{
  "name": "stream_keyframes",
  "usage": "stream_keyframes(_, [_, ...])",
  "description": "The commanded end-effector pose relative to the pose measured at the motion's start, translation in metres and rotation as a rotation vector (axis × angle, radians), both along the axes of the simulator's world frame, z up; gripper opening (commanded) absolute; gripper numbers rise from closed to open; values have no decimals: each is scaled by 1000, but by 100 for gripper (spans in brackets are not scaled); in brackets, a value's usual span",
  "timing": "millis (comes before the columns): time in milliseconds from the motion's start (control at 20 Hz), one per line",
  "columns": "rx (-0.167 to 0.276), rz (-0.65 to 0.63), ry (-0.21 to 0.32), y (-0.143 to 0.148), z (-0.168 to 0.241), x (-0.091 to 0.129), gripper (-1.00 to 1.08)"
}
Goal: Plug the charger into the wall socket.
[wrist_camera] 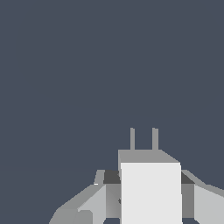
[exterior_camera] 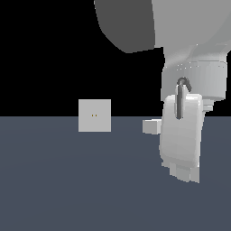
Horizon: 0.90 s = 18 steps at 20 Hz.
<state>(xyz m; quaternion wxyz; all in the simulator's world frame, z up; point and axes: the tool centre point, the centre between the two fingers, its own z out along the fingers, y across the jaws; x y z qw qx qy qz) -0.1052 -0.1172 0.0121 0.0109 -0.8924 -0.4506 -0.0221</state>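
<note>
In the wrist view the charger [wrist_camera: 151, 192], a pale white block with two thin prongs pointing away, sits between my gripper's [wrist_camera: 148, 177] fingers [wrist_camera: 89, 203]. The dark pads press on both its sides, so the gripper is shut on it, above bare floor. In the exterior view the gripper [exterior_camera: 182, 173] hangs at the right. The charger is down at the fingertips, below the hand. The wall socket [exterior_camera: 94, 115], a light-grey square plate with two tiny yellowish holes, stands upright further to the exterior view's left, apart from the charger.
The dark blue-grey floor [exterior_camera: 67, 180] runs back to a black background. The arm's large grey links [exterior_camera: 194, 40] fill the upper right of the exterior view. The wall socket does not show in the wrist view.
</note>
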Motion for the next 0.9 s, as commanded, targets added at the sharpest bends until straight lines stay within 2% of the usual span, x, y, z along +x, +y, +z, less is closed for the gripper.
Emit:
stream_keyframes(0, [0,-2,0,0,0,0,-100])
stream_keyframes(400, [0,-54,0,12,5,-1,-100])
stream_keyframes(850, [1,-192,-1,42,17,1,-100])
